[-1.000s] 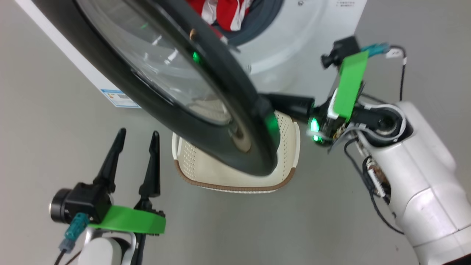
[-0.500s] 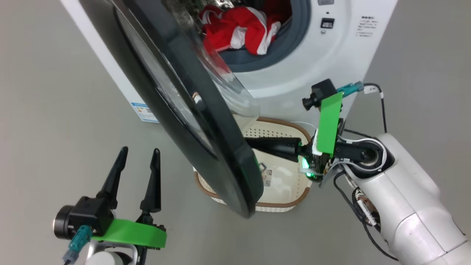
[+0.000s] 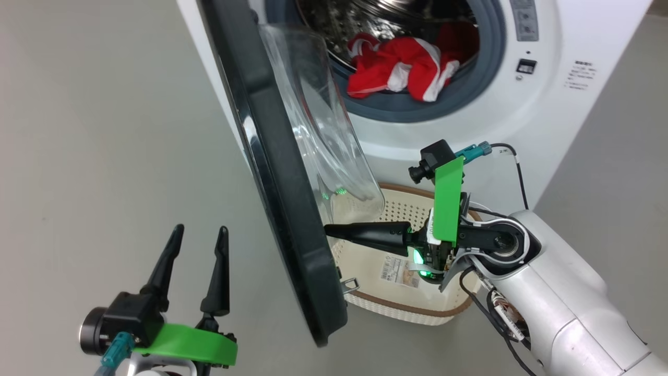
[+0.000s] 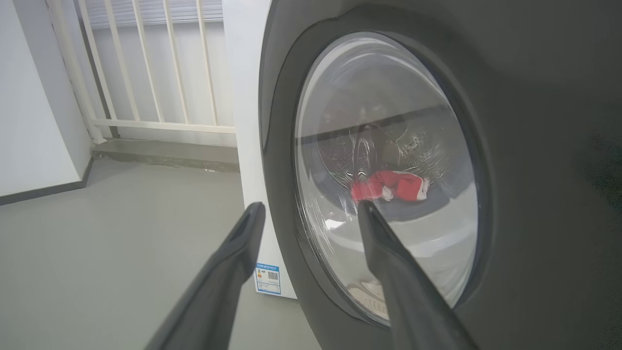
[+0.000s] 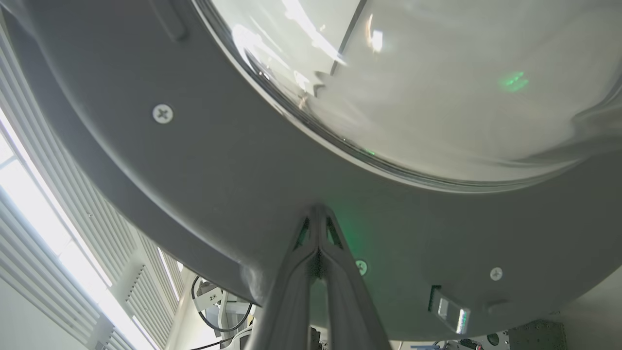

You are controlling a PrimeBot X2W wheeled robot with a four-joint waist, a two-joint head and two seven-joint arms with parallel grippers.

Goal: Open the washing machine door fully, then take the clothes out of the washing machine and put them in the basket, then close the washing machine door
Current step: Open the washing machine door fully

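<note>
On the left, my left gripper (image 3: 201,231) hangs over bare floor, its two fingers spread wide and holding nothing. It points at the outer face of the washing machine door (image 3: 282,183) but stands apart from it. From my left wrist I look through the glass at the clothes (image 4: 388,184).

The door is swung out and stands almost edge-on to my head. Its hinged side is far, at the washing machine (image 3: 522,130), and its free edge is near and low. The glass bowl (image 3: 323,130) bulges to the right.

Right of the door, my right gripper (image 3: 330,230) has its fingers pressed together on nothing. They lie level and point left, and their joined tip sits on the inner rim below the bowl. From my right wrist the tip seems to touch the grey rim (image 5: 218,170).

That is what the next move turns on, as I judge it. The door lies straight left of these closed fingers, so pushing left should swing it wider. The right arm is plainly the nearer one.

The basket (image 3: 412,312) sits on the floor under my right fingers, close before the machine and empty apart from its label. Far and to the right, the red and white clothes (image 3: 402,73) lie in the drum mouth.
</note>
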